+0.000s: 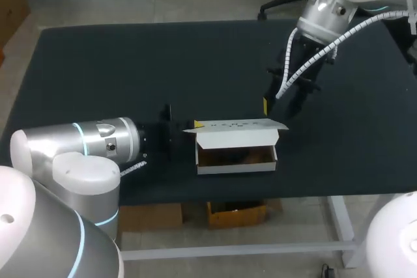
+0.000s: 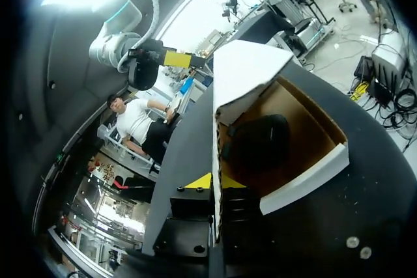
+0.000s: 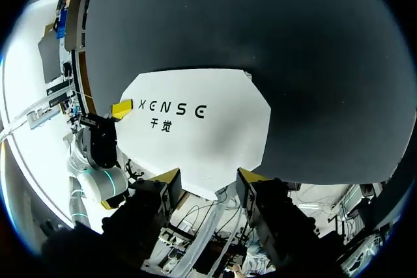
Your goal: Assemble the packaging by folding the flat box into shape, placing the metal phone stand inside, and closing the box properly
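The white box (image 1: 236, 161) stands open near the table's front edge, with its lid (image 1: 238, 124) raised behind it. Inside lies the dark phone stand (image 2: 260, 141), also seen as a dark shape (image 1: 245, 155) in the head view. My left gripper (image 1: 190, 126) is at the box's left end, and its yellow fingertips (image 2: 201, 181) are shut on that end of the lid. My right gripper (image 1: 281, 105) hangs above and behind the box's right end. In the right wrist view this gripper (image 3: 208, 181) is open, and the printed lid (image 3: 195, 135) lies just ahead of its tips.
The box rests on a black table (image 1: 130, 69) and sits close to the front edge (image 1: 195, 198). Bare tabletop stretches behind and to both sides of the box.
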You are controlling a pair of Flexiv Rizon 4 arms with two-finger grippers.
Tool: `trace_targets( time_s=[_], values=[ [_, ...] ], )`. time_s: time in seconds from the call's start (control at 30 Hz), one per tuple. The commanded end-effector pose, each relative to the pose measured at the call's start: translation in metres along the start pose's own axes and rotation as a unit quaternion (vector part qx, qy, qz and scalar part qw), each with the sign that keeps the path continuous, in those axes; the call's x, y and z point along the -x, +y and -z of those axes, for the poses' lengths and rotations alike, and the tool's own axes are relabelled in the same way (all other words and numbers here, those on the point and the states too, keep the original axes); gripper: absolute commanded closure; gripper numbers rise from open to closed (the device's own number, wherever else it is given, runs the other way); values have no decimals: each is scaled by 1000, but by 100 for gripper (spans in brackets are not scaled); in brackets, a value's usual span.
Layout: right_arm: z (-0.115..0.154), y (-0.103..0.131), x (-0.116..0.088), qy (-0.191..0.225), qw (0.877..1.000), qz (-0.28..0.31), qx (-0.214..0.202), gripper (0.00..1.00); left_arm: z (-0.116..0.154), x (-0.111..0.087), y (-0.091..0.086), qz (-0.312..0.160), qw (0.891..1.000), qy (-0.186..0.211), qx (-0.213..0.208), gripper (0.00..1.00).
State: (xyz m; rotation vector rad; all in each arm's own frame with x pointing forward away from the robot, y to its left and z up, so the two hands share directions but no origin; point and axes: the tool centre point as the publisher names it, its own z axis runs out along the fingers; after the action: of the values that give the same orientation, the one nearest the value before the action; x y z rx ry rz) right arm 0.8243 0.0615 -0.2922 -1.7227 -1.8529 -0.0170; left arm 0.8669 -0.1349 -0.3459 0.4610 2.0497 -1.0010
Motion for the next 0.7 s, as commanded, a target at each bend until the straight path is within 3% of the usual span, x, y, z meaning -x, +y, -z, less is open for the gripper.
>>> trace_targets(
  time_s=[0.03,0.37,0.7],
  values=[
    [-9,1,6,9,1000,-1,-3,49,-2,-5,0,-4,1000,-8,-2,100],
    [-22,0,13,14,1000,-5,-11,52,-1,-7,1,-10,1000,-11,-7,98],
    [-30,2,15,16,1000,-7,-17,54,0,-7,1,-10,1000,-15,-12,73]
  ],
)
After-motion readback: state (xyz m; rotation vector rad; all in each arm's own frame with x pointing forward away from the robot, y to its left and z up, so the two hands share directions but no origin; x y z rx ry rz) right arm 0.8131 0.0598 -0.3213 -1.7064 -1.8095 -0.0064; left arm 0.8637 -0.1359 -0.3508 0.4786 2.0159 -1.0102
